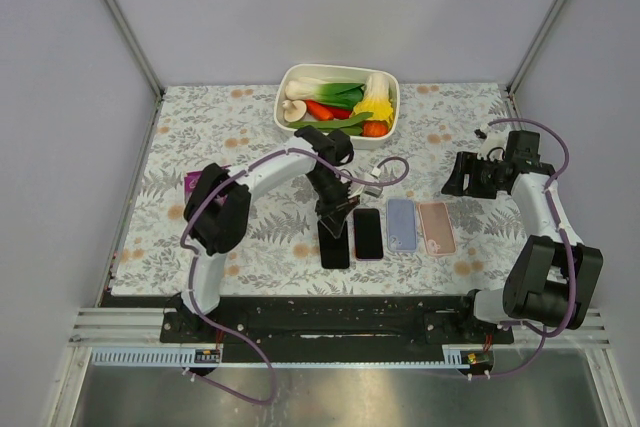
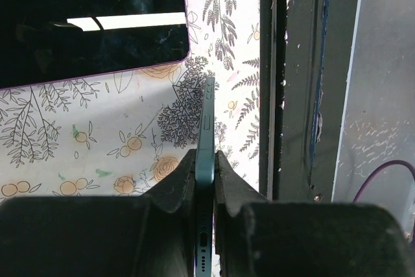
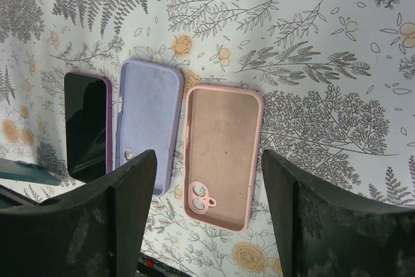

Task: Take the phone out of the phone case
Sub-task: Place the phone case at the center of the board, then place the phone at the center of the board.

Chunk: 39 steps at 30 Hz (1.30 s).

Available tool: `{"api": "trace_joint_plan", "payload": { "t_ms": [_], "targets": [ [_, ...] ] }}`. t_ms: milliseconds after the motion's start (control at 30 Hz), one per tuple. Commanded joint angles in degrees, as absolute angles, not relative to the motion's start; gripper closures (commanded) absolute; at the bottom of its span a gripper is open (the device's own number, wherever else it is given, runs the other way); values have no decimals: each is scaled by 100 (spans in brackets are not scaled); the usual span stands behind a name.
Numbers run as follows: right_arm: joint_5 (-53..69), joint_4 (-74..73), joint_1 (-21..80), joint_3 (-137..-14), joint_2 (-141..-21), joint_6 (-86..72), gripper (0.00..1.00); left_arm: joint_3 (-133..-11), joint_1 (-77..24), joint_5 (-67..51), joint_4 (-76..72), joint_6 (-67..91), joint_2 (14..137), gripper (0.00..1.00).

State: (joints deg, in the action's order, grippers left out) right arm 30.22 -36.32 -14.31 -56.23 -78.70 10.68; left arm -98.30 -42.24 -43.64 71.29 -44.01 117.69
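**Left arm's got the phone pinched**

The phone (image 2: pixel 207 115), teal-edged with a black screen, is clamped edge-on between the left gripper (image 2: pixel 205 155) fingers, near the front edge of the table (image 1: pixel 250 247). Just beside it lies a purple-rimmed phone (image 1: pixel 368 233), then a lavender case (image 3: pixel 149 121) and a pink case (image 3: pixel 222 154), both inside-up. The right gripper (image 3: pixel 206 157) hangs above those, fingers spread wide, holding nothing.

Top view: high, rear, whole table (image 1: pixel 200 137). Wrist views: close, downward; both catch seemingly same purple-rimmed phone (image 2: pixel 84 24) (image 3: pixel 87 128).
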Motion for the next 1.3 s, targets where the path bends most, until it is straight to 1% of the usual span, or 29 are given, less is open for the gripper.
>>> {"api": "trace_joint_plan", "payload": {
  "t_ms": [0,100,167,533,867,1067,1267],
  "targets": [
    [3243,-3639,-1459,-5625,-7761,1107,25,-9984,-4175,-4298,6847,-4351,11979,86],
    [3340,-3647,-1459,-5616,-7787,1090,25,-10072,-4175,-4193,6803,-4263,12128,80],
    [3384,-3647,-1459,-5608,-7805,1072,25,-10134,-4166,-4140,6777,-4263,12243,78],
    [3559,-3691,-1459,-5519,-7884,1090,25,-10573,-3964,-3964,6776,-4289,12867,78],
    [3831,-3753,-1459,-5467,-7928,1134,25,-11232,-3937,-3481,6776,-4061,13561,73],
    [3955,-3753,-1459,-5432,-7928,1125,25,-11206,-3946,-3402,6540,-3894,13623,71],
    [4060,-3762,-1459,-5414,-7910,1125,25,-11162,-3938,-3068,6258,-3858,13693,68]
  ]
}}
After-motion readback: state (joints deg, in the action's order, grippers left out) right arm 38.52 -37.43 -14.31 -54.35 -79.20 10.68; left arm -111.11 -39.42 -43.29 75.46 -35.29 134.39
